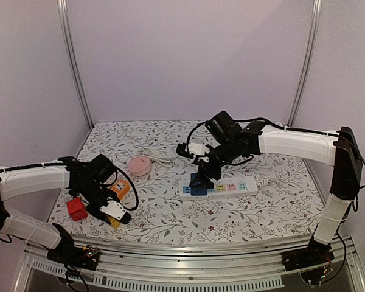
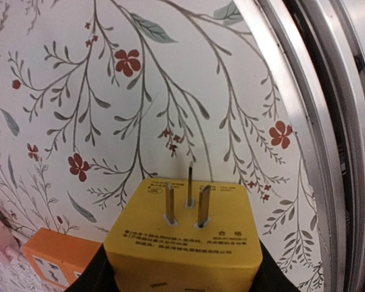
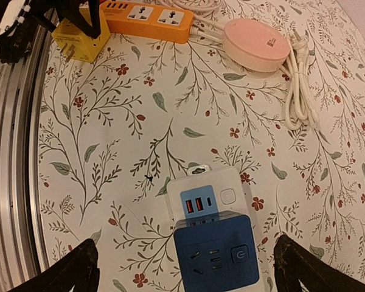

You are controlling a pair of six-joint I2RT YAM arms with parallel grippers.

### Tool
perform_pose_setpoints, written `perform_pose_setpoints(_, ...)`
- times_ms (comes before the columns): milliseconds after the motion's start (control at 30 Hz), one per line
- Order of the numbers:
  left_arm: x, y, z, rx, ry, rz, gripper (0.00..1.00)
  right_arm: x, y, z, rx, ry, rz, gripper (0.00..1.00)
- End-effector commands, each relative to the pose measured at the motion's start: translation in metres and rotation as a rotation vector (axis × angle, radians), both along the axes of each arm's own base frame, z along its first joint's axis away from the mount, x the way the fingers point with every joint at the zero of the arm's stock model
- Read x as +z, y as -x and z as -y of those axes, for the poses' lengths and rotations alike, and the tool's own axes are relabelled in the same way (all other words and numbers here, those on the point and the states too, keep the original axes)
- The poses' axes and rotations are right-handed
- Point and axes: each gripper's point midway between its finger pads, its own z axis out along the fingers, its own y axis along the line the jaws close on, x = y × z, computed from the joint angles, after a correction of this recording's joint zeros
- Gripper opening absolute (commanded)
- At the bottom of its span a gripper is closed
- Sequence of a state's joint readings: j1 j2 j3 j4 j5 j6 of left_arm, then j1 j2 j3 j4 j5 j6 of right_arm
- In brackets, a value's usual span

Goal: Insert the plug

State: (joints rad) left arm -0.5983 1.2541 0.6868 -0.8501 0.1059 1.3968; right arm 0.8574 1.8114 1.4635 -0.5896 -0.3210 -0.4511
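- While the left gripper [image 2: 182,277] clamps it between black fingers [image 2: 91,278], the boxy yellow plastic plug [image 2: 182,234] is held over the white floral-printed tablecloth [image 3: 97,152], close to the ribbed metal rail [image 2: 328,152] at the table's near edge.
- Three flat metal prongs stick out of the plug's smooth face, which carries small printed lettering.
- A rectangular orange plastic power strip [image 3: 149,15] lies just beside the plug, and a red plastic cube adapter [image 1: 76,208] sits near it on the left.
- The right gripper [image 3: 185,271] has its jaws spread wide, with one black finger on each side of a dark blue cube-shaped adapter [image 3: 216,252] and neither touching it.
- The blue adapter sits on one end of a long white plastic power strip [image 1: 234,187], whose sockets are framed in pastel colours.
- Next to the adapter, the strip shows a light blue USB panel and a rounded square button.
- A round, smooth pink puck-shaped case [image 3: 255,42] rests farther back, with a looped white cord [image 3: 298,91] beside it.
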Motion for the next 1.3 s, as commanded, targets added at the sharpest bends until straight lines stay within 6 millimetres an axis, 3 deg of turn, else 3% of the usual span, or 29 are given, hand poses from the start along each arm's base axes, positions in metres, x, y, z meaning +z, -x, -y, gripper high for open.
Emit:
perform_pose_setpoints(0,0.014,0.011,0.009,-0.009,0.042,-0.032,0.0,0.015,0.003,-0.003,-0.018,-0.057,0.009,0.99)
perform_pose_setpoints(67,0.024,0.011,0.017,0.023,0.082,-0.029,0.0,0.021,0.002,-0.001,-0.029,-0.066,0.026,0.99)
perform_pose_setpoints(133,0.046,0.004,0.037,0.112,0.19,-0.017,0.0,0.032,0.001,0.002,-0.042,-0.086,0.057,0.99)
perform_pose_setpoints(167,0.066,-0.01,0.054,0.206,0.289,0.003,0.0,0.037,0.0,0.003,-0.048,-0.1,0.073,0.99)
perform_pose_setpoints(233,0.125,-0.042,0.086,0.473,0.527,0.012,0.0,0.054,-0.002,0.003,-0.064,-0.154,0.11,0.99)
perform_pose_setpoints(300,0.183,-0.063,0.106,0.682,0.766,-0.04,0.0,0.084,0.0,0.003,-0.079,-0.243,0.151,0.99)
perform_pose_setpoints(400,0.261,-0.074,0.125,0.844,1.091,-0.206,0.0,0.134,0.004,0.0,-0.088,-0.425,0.212,0.99)
perform_pose_setpoints(467,0.3,-0.077,0.13,0.902,1.25,-0.317,0.0,0.169,0.01,-0.005,-0.098,-0.588,0.227,0.99)
perform_pose_setpoints(533,0.326,-0.079,0.134,0.918,1.338,-0.394,0.0,0.209,0.022,-0.009,-0.1,-0.771,0.266,0.99)
perform_pose_setpoints(600,0.335,-0.078,0.139,0.901,1.358,-0.433,0.0,0.241,0.034,-0.015,-0.086,-0.917,0.299,0.99)
perform_pose_setpoints(733,0.355,-0.064,0.149,0.79,1.382,-0.486,0.0,0.261,0.033,-0.028,-0.116,-1.025,0.216,0.99)
perform_pose_setpoints(867,0.364,-0.045,0.155,0.683,1.375,-0.493,0.0,0.258,0.034,-0.049,-0.08,-1.043,0.081,0.99)
perform_pose_setpoints(1167,0.368,-0.039,0.156,0.611,1.382,-0.455,0.0,0.239,0.057,-0.087,0.063,-1.01,-0.179,0.99)
perform_pose_setpoints(1267,0.365,-0.037,0.156,0.608,1.376,-0.46,0.0,0.237,0.065,-0.096,0.119,-0.997,-0.22,0.92)
